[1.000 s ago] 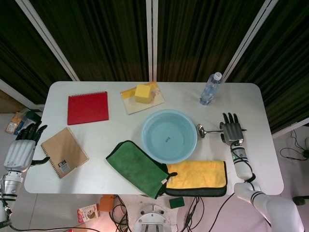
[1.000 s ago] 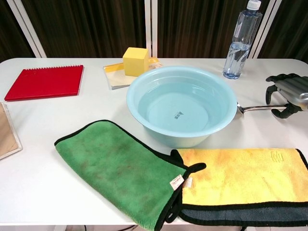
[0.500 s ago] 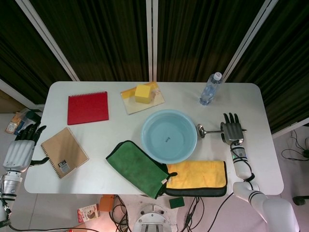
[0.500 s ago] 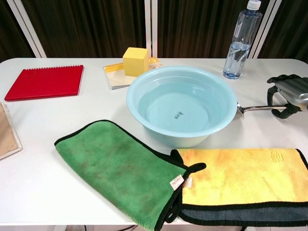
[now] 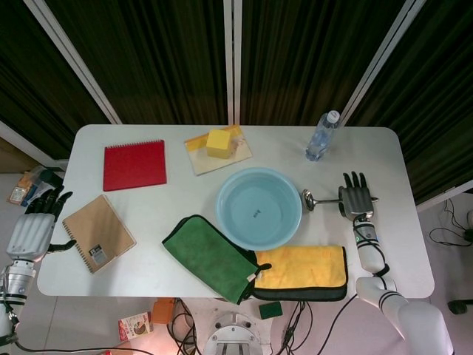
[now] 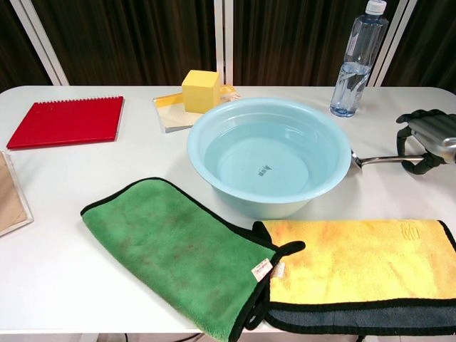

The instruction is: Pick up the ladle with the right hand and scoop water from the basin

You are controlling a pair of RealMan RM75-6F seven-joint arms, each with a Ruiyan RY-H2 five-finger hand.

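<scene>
Right robot hand curls over ladle handle beside basin.

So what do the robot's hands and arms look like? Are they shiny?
A bit shiny. The right hand has a ribbed silver-grey metal back and dark, nearly black fingers. Its wrist is slim and white with black rings and a small green light, joining a fat, smooth white arm. The left hand matches: pale silver back, dark fingers, grey-white wrist.

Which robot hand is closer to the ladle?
The right hand is closer; it is over the ladle handle. The left hand is past the table's far left edge.
</scene>
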